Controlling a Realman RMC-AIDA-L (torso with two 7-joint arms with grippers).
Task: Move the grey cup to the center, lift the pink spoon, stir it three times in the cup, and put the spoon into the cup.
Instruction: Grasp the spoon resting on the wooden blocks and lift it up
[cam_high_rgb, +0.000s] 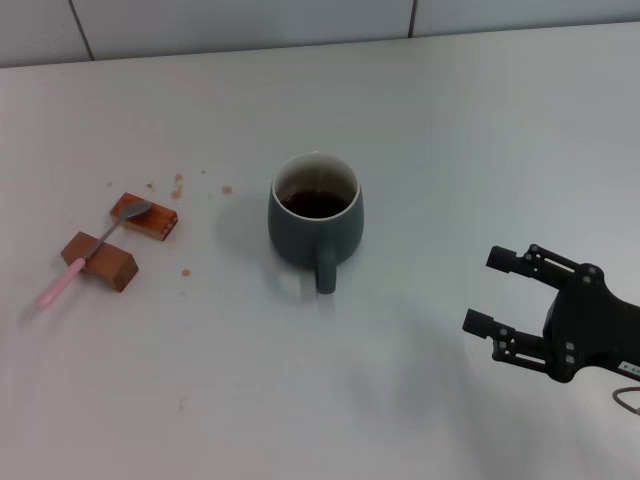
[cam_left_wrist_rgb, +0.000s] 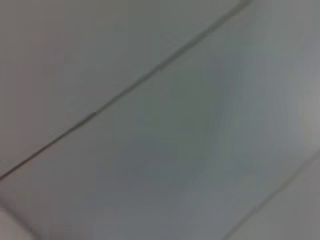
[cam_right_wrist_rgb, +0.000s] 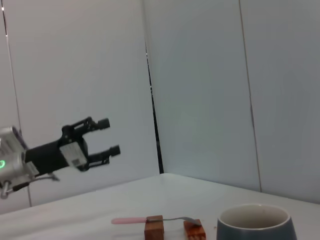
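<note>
Grey cup (cam_high_rgb: 315, 220) mid-table, handle toward robot. Pink spoon (cam_high_rgb: 92, 250) left of it — across two brown blocks (cam_high_rgb: 100, 259). Right gripper (cam_high_rgb: 500, 292) fingers apart, near the table's right side, clear of the cup. Left gripper (cam_right_wrist_rgb: 111, 136) raised high, also spread — empty.

A pale, matte white bench (cam_high_rgb: 420, 120) runs back to a wall of large light grey-white panels (cam_right_wrist_rgb: 200, 85) split by thin dark vertical seams, one seam rising behind the bench's far edge, with soft, even light and faint shadows on the surface.
</note>
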